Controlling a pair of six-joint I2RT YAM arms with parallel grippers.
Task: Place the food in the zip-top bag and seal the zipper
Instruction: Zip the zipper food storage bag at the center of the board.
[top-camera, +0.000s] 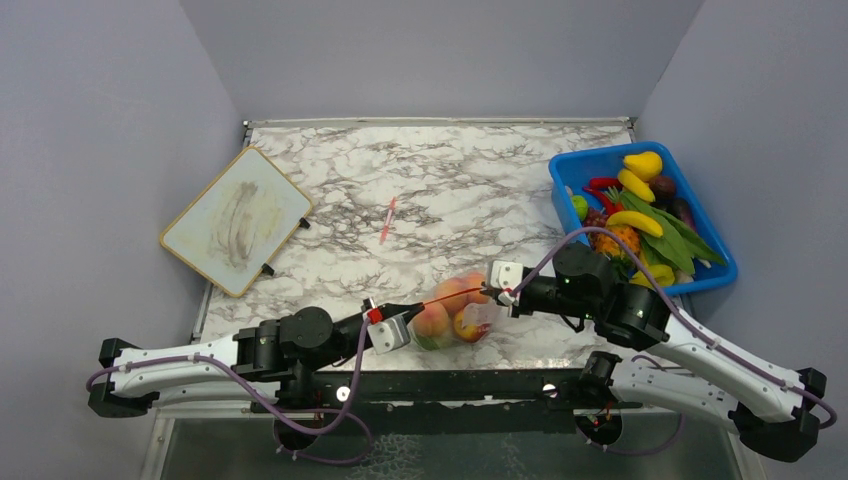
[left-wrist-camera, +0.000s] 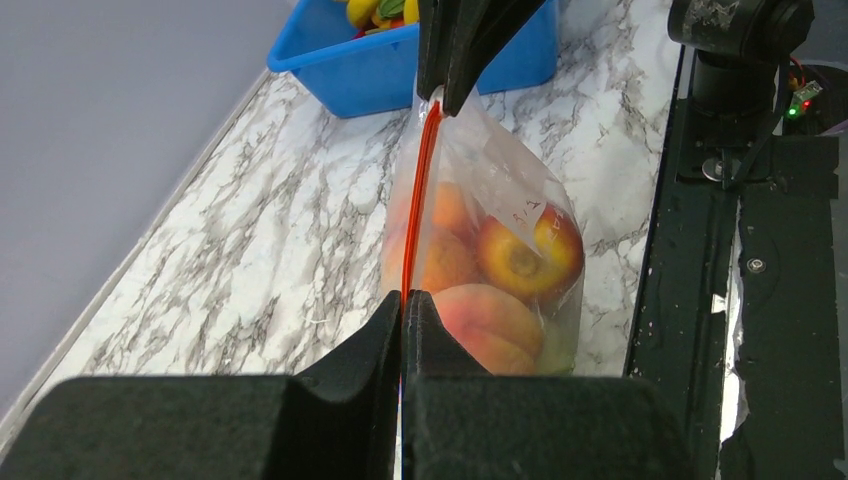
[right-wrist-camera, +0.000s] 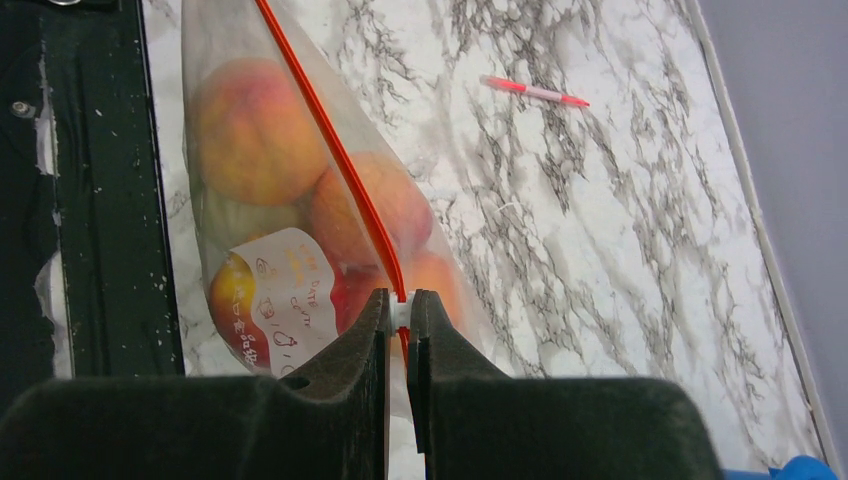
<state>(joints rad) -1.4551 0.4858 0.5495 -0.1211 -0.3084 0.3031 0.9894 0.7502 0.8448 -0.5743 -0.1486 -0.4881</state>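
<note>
Two robot arms stretch a clear zip-top bag (top-camera: 468, 322) between them near the front edge of a marble table (top-camera: 450, 180). The left gripper (left-wrist-camera: 402, 318) is clamped tight on one end of the red-orange zipper (left-wrist-camera: 420, 200). The right gripper (right-wrist-camera: 399, 310) pinches the white slider on the zipper. Orange and red toy fruit (left-wrist-camera: 520, 255) sits inside the bag. A pink stick (top-camera: 388, 220) lies well apart, and a blue bin (top-camera: 559, 205) of toy produce stands at the table's right.
</note>
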